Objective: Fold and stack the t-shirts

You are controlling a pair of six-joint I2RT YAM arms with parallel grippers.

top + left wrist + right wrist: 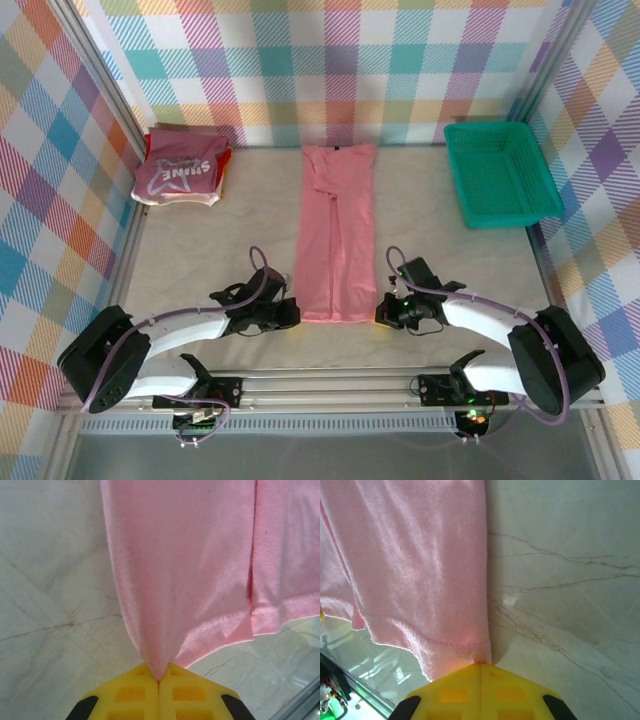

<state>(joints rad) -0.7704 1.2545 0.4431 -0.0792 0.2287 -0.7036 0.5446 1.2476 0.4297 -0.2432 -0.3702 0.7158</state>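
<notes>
At pink t-shirt (337, 230) hem, 2 clamped end effectors (298, 314) (380, 312)

Your top view looks down from above and behind the arm bases, far enough back to take in the whole surface (200, 265), with the salmon-pink t-shirt (337, 232) lying lengthwise at its middle. Your left wrist view sits very close at that shirt's near left corner, facing along the left gripper (159, 681). Your right wrist view mirrors it at the near right corner, over the right gripper (481, 664). All three views share the shirt's near hem.
</notes>
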